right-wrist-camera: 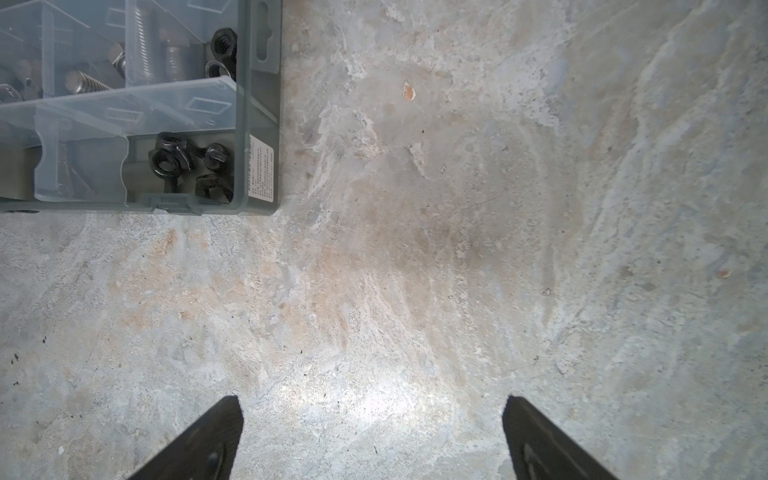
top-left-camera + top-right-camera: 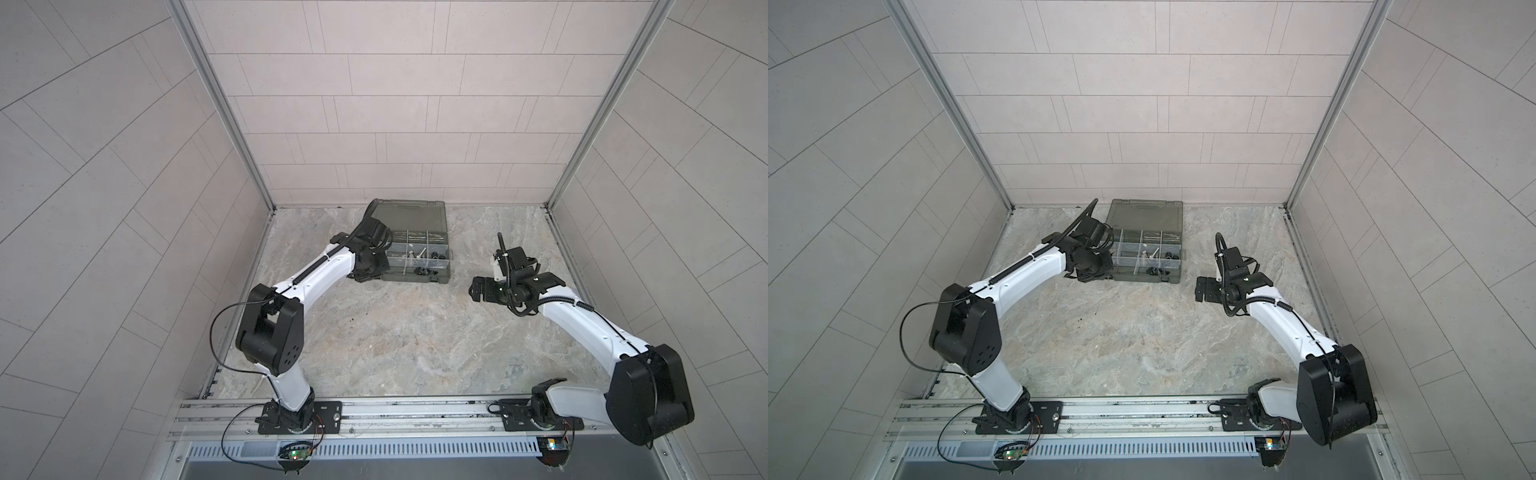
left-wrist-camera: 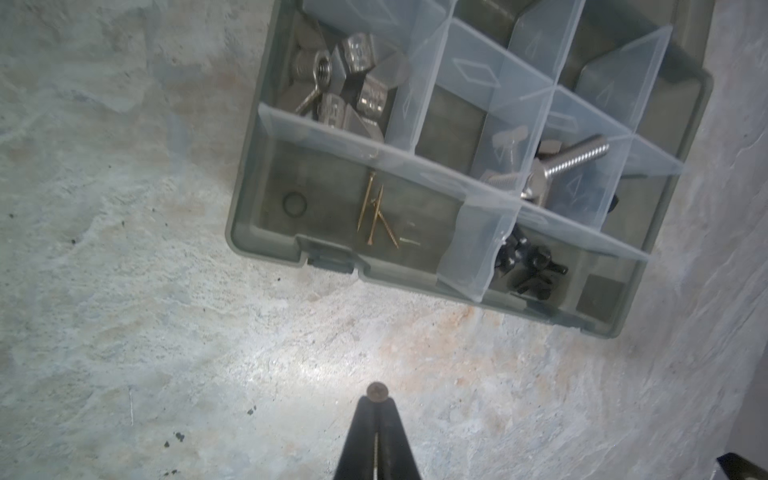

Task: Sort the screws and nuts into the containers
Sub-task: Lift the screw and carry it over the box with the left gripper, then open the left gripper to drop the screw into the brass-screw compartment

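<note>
The dark grey-green organiser case (image 2: 415,277) (image 2: 1148,277) lies open at the back of the table, its containers split by pale dividers. In the left wrist view my left gripper (image 3: 377,401) is shut on a thin screw (image 3: 377,391), whose round head sticks out past the fingertips, above the bare table in front of the case (image 3: 249,166). Three thin brass screws (image 3: 374,216) lie in the front compartment, silver bolts (image 3: 573,160) in a middle one, black nuts (image 3: 528,266) (image 1: 183,160) in a corner one. My right gripper (image 1: 372,405) (image 2: 476,289) is open and empty over the table to the right of the case (image 1: 262,104).
The smoky lid (image 2: 409,214) leans back behind the compartments. Silver nuts (image 3: 353,79) fill another compartment. Tiled walls and metal corner posts (image 2: 224,108) close in the table on three sides. The arm bases sit on a rail (image 2: 415,411) along the front edge.
</note>
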{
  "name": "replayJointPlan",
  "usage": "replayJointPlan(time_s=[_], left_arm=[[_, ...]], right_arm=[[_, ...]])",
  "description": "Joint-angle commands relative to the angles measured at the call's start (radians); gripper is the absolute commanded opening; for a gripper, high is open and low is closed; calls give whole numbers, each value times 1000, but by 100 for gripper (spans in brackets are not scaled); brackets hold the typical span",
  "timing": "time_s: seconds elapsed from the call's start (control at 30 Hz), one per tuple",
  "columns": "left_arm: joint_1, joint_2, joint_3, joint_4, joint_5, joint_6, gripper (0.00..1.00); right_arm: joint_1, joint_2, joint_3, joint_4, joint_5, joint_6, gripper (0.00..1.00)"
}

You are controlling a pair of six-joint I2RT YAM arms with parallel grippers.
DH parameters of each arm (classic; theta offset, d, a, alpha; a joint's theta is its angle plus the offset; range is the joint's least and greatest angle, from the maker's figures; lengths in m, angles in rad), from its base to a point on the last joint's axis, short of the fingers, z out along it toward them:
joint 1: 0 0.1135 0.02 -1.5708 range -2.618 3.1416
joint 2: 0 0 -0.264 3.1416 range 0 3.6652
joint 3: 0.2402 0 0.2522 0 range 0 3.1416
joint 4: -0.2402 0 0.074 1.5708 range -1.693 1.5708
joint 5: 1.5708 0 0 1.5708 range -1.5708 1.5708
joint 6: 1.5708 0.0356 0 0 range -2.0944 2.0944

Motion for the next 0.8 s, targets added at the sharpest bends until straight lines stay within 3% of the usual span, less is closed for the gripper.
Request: replayJointPlan(time_s=[0.0,0.33,0.77], left_arm=[[21,69,66,-12,38,27,0],[60,229,168,36,73,22,0],[79,300,207,77,91,8,5]], right_arm=[[-3,10,9,-7,26,-4,99],[-3,20,8,-10,33,-8,99],[-3,34,6,-2,38,-6,99]])
